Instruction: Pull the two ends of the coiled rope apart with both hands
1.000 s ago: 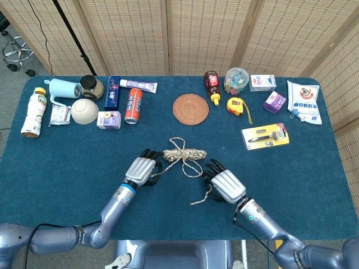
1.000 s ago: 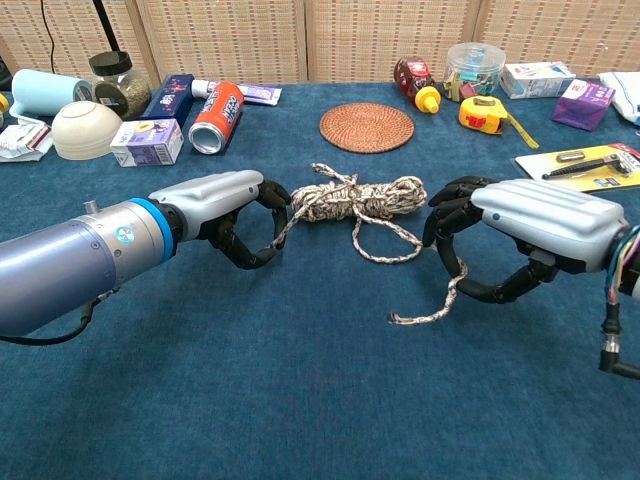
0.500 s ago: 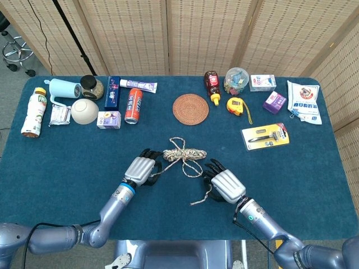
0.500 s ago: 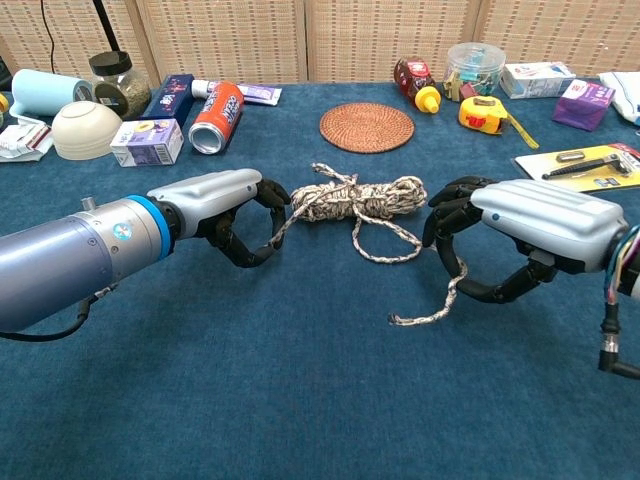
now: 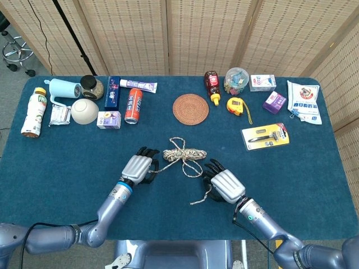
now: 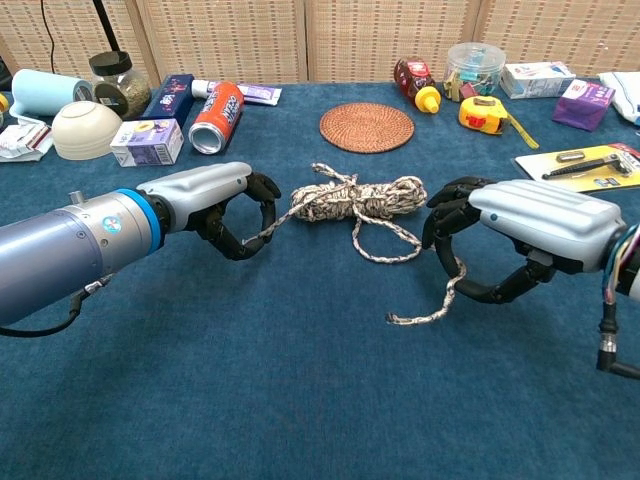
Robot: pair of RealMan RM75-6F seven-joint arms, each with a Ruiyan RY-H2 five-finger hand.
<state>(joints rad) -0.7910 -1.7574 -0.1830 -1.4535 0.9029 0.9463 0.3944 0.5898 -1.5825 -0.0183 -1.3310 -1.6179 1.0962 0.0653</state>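
The coiled beige rope (image 5: 185, 153) (image 6: 362, 198) lies on the blue table between my two hands. At its left, my left hand (image 5: 138, 167) (image 6: 218, 207) curls its fingers around one rope end, and a strand runs nearly taut from that hand to the coil. On the other side, my right hand (image 5: 225, 185) (image 6: 523, 238) grips the other end. A loose loop lies between it and the coil. The short tail (image 6: 428, 311) hangs below its fingers onto the cloth.
Behind the rope sit a round woven coaster (image 5: 190, 109), a red can (image 5: 132, 105), a white bowl (image 5: 84, 111), a yellow tape measure (image 5: 235, 105) and a yellow packaged tool (image 5: 265, 136). Bottles and boxes line the far edge.
My left hand has drawn a little to the left with its rope end, straightening the strand while the coil has stayed in place. The right hand has stayed put.
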